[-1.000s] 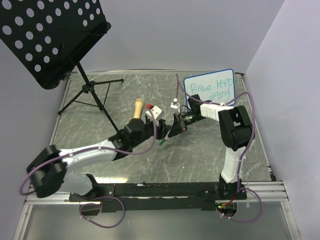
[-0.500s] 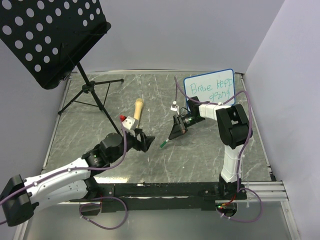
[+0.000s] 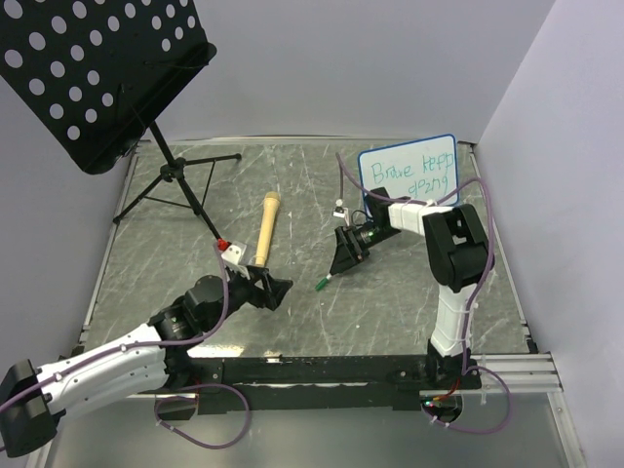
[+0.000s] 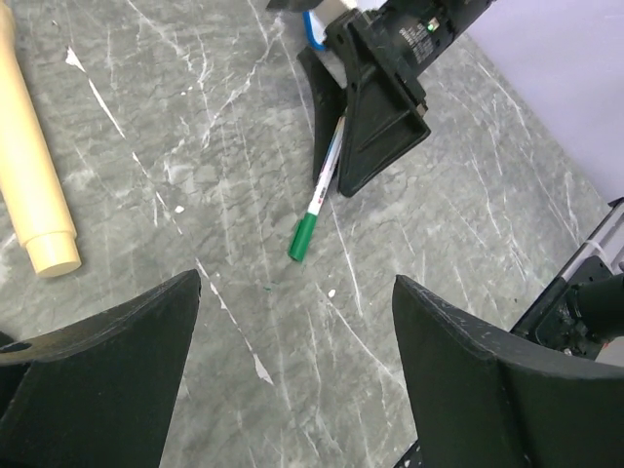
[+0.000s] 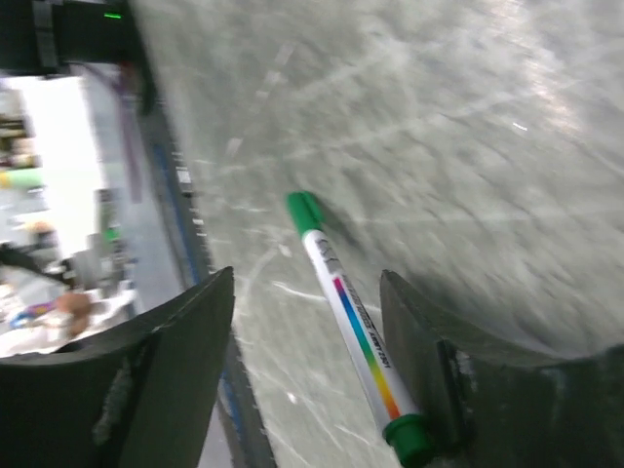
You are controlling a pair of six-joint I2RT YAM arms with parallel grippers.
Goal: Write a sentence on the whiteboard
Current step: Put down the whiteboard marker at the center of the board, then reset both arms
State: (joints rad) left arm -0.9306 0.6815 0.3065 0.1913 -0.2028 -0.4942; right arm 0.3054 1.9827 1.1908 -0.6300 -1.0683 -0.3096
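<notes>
From above, the whiteboard stands propped at the far right of the table, against the back wall, with the sentence on it in two short green lines. The right arm reaches out in front of it. Its right jaws point down at the table, with a green marker lying just beyond them. The left jaws hang well above the table near the middle, well apart from the marker. A pale wooden stick lies beyond them, and a black music stand sits in the far left corner.

From the left wrist, the left jaws are wide apart and hold nothing. The marker lies flat, its upper end under the right jaws.

From the right wrist, the right jaws are parted wider than the marker, which lies loose on the table between the fingers.
</notes>
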